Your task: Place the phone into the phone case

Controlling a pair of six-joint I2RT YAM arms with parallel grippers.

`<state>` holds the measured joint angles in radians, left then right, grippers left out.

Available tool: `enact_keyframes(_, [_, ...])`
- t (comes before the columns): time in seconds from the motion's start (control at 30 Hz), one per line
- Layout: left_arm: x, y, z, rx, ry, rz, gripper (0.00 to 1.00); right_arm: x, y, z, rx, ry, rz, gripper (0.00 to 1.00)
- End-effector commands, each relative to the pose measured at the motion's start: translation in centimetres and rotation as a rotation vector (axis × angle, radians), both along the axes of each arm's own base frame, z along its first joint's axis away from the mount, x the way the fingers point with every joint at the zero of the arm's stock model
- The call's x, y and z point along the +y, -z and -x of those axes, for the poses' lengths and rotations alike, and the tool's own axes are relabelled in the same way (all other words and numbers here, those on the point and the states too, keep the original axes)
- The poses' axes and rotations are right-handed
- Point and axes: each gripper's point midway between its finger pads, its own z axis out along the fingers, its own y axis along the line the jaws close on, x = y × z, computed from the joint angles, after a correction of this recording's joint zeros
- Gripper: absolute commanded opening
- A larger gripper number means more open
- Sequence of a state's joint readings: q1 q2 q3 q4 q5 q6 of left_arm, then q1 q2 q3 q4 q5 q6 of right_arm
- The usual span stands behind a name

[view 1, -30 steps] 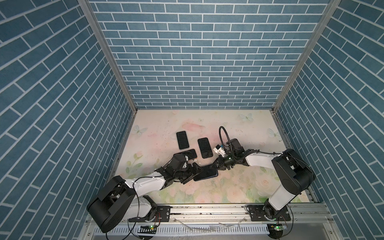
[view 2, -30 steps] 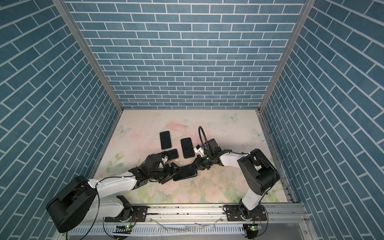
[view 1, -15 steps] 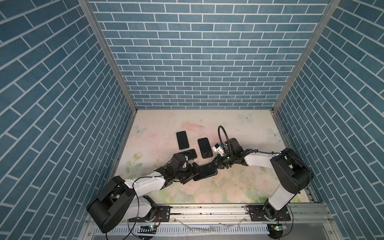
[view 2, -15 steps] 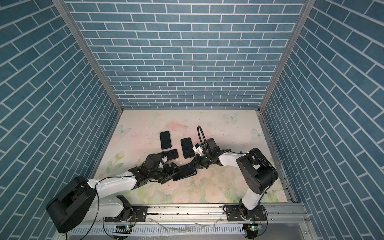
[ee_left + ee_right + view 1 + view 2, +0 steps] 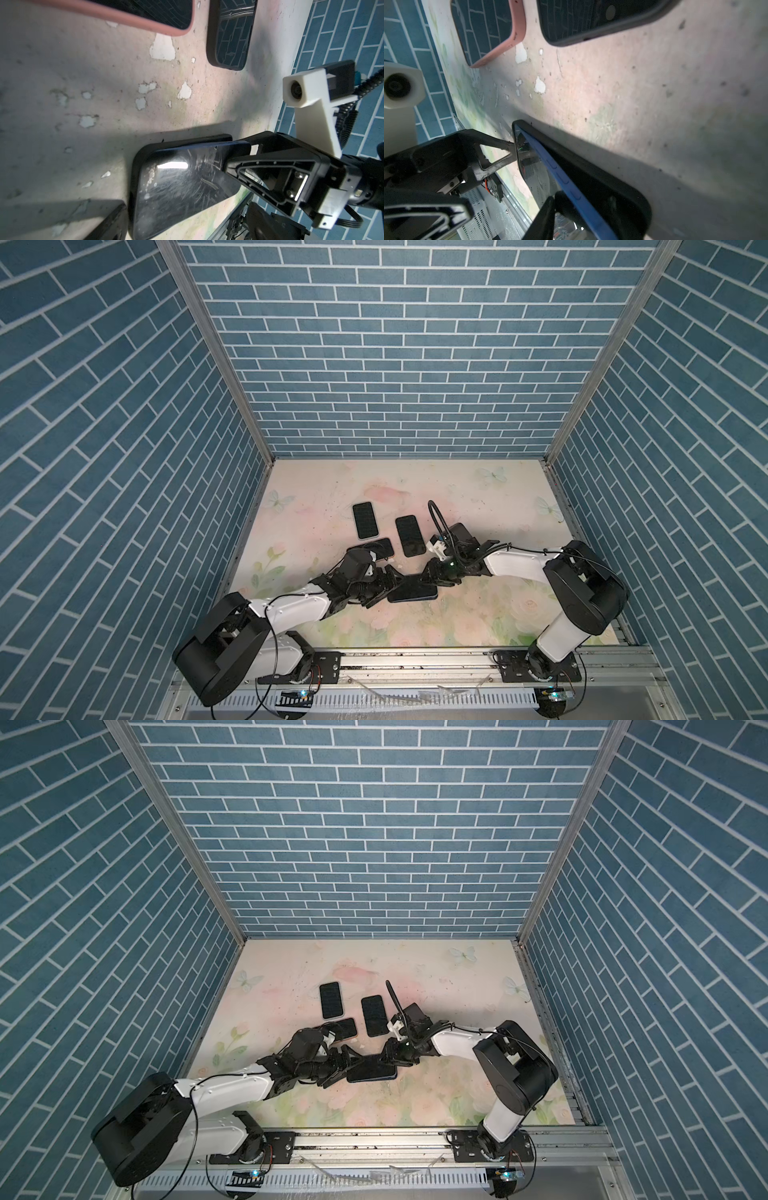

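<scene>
Phone (image 5: 182,187): I judge it rigid, slick glass, tilted in the pliant case (image 5: 187,140); press edges only. Left gripper (image 5: 387,585) spread wide, right gripper (image 5: 430,577) parted.

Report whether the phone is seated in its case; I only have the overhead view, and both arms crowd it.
Observer: Not seated. The right wrist view shows the blue edge of the phone standing above the wall of the black case along one long side.
Operator: Check the end by the right gripper.
Observer: In the left wrist view, one of its fingers covers that end of the screen; contact is unclear.
Operator: Now the other end.
Observer: One finger of the left gripper touches the case there, seen from the right wrist.
</scene>
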<state>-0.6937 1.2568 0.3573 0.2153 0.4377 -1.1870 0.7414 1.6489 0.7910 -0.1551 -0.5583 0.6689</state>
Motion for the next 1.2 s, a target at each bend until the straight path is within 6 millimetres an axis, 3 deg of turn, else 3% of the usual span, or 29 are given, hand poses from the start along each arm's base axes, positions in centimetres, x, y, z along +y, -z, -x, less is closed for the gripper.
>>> enact_keyframes(0.0, [0.4,0.3,0.4,-0.010,-0.004,-0.012,0.90,-2.0,0.0,0.5,-0.047,-0.013,0.130,0.53])
enact_keyframes(0.27, [0.6,0.2,0.5,-0.018,-0.005,-0.008,0.90,-2.9,-3.4,-0.9,-0.181,-0.001,0.184,0.83])
enact_keyframes(0.57, [1.0,0.1,0.6,-0.030,-0.005,-0.026,0.90,-4.4,-6.8,-2.3,-0.312,0.023,0.238,0.86])
enact_keyframes(0.83, [0.6,-0.2,0.1,-0.047,0.027,-0.058,0.88,-4.0,-4.1,-0.8,-0.224,0.021,0.188,0.84])
enact_keyframes(1.17, [-1.1,0.2,-0.6,-0.025,0.070,-0.033,0.87,-2.8,-1.8,0.5,-0.069,0.054,-0.005,0.82])
